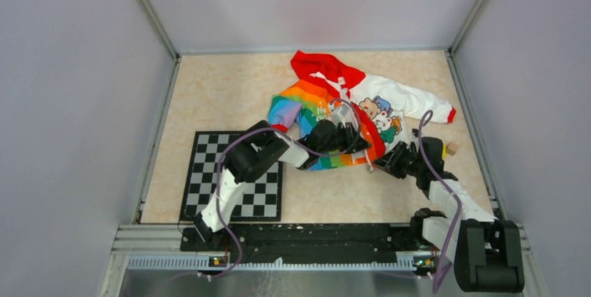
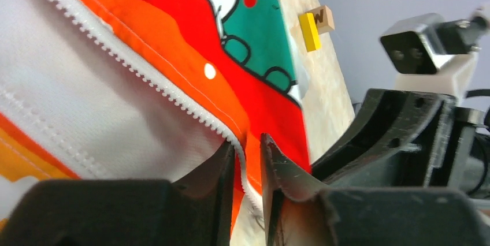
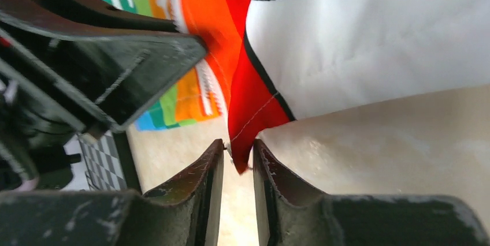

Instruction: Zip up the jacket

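**Two-point grip at the lower front edge**

The left gripper (image 2: 247,149) was pressed together on the white zipper (image 2: 144,73) tape at the frame's lower centre. The right gripper (image 3: 238,155) pinched the red hem corner (image 3: 251,107). The jacket (image 1: 362,112) lay at upper centre of the table (image 1: 209,95), right of a checkerboard mat (image 1: 240,171).

Jacket (image 1: 387,93) on table (image 1: 230,95), right of mat (image 1: 263,196)

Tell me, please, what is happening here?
Two robot arms are working on a child's jacket lying on the table. The left tool pinches the fabric at the white zipper near its lower end; the right tool grips the red bottom corner. The zipper is not yet closed.
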Controlling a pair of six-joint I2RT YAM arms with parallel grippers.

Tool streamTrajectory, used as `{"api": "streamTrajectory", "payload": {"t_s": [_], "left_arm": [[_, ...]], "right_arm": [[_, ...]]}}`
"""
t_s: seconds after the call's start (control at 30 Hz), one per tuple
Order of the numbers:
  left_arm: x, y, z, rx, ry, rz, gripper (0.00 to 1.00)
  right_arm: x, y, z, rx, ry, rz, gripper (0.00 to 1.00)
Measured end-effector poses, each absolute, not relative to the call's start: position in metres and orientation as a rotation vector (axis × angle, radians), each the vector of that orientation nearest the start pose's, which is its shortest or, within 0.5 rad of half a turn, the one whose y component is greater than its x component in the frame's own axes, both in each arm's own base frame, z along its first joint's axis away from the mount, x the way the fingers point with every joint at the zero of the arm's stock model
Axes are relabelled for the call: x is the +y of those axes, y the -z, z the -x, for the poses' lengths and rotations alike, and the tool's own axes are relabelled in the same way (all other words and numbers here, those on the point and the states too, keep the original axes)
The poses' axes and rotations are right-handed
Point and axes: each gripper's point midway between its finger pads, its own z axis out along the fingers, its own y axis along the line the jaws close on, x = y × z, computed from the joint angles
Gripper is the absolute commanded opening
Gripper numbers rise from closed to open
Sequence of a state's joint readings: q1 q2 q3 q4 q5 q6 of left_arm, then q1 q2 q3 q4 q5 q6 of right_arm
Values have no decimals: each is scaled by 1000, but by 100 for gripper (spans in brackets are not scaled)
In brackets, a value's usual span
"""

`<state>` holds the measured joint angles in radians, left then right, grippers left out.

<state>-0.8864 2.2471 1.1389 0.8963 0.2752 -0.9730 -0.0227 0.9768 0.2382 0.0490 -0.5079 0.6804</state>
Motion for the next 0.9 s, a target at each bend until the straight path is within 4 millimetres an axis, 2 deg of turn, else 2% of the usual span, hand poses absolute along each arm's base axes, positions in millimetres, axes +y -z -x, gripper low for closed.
{"api": "streamTrajectory", "payload": {"t_s": [0.13, 0.23, 0.33, 0.43, 0.57, 0.6, 0.67, 0.77, 0.9], "left_arm": [[-494, -68, -296, 1988, 1482, -277, 18], [-497, -85, -292, 1909, 1498, -352, 15], [-501, -100, -288, 1831, 1526, -408, 11], [-504, -109, -281, 1778, 1541, -455, 7], [-506, -113, -278, 1747, 1538, -489, 4], [-506, -113, -277, 1744, 1538, -495, 7], [-506, -113, -276, 1744, 1541, -498, 28], [-501, -110, -274, 1778, 1543, -471, 49], [-487, -101, -270, 1856, 1499, -417, 63]], "right_arm": [[101, -35, -222, 2391, -884, -552, 33], [105, -34, -214, 2440, -905, -539, 34], [106, -38, -210, 2454, -916, -517, 44], [104, -45, -209, 2428, -897, -501, 45], [97, -60, -218, 2337, -838, -473, 48], [95, -63, -220, 2322, -823, -471, 47], [91, -64, -223, 2310, -791, -475, 46], [86, -58, -226, 2331, -750, -500, 44], [86, -42, -226, 2391, -750, -537, 43]]}}
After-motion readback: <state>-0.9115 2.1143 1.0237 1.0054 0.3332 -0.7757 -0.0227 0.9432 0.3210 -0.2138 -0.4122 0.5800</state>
